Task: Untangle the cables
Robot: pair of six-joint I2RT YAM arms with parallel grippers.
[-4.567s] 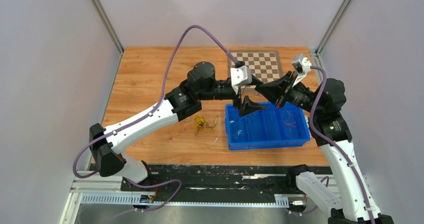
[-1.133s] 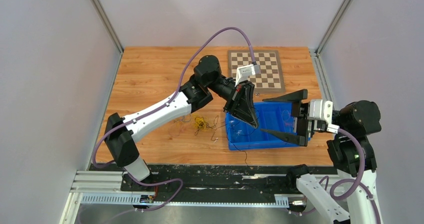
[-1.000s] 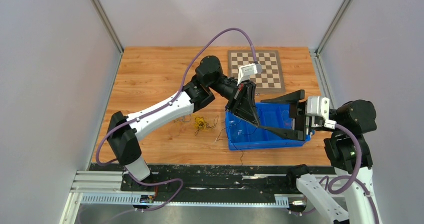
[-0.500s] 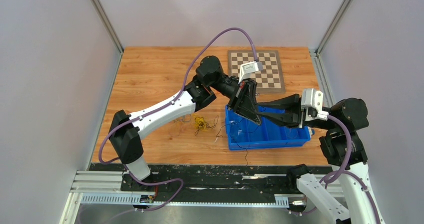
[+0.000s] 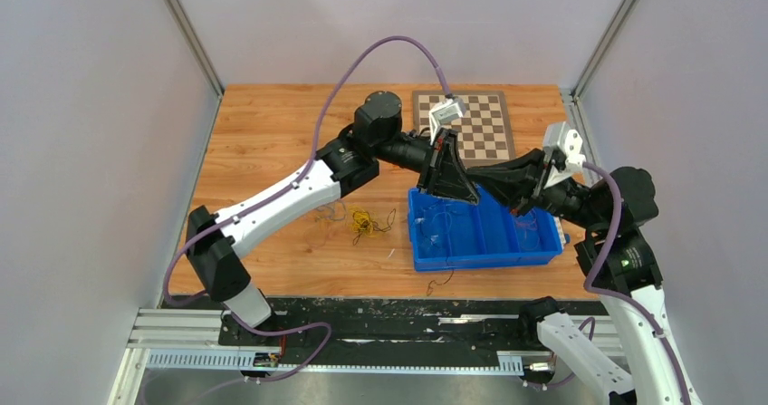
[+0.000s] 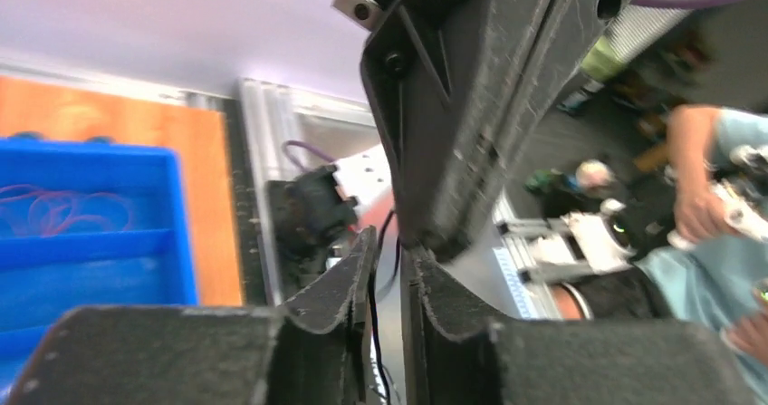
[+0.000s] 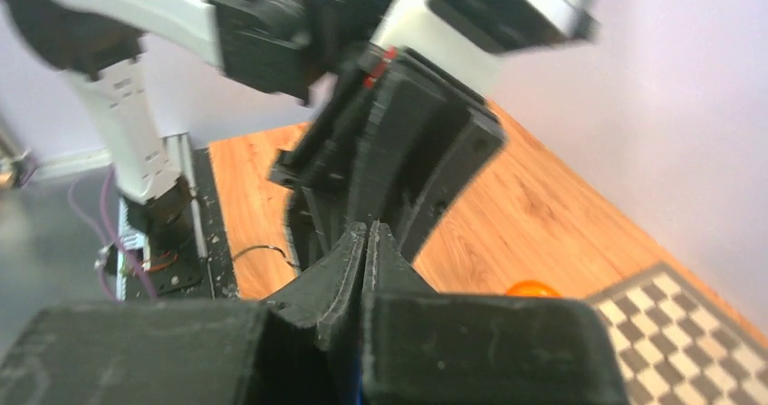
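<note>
Scene: orange-brown wooden table (image 5: pixel 272 133); blue plastic divided bin (image 5: pixel 484 262) toward its 4 o'clock. Both arms meet above bin's 12 o'clock rim.
Tools: right gripper (image 7: pixel 369 235) pressed together, tip just beside left gripper (image 6: pixel 389 253), reaching in from 3 o'clock. Left jaws a slit apart, thin black cable (image 6: pixel 372 310) in slit; pinched or loose, I cannot tell.
Black curl (image 5: pixel 438 284) on table past bin's 6 o'clock rim, likely its free end, so axis runs 12–6.
I judge handover; right arm nearer.
Yellow cable tangle (image 5: pixel 363 223) at bin's 9 o'clock; reddish loops (image 6: pixel 63 210) inside bin.
</note>
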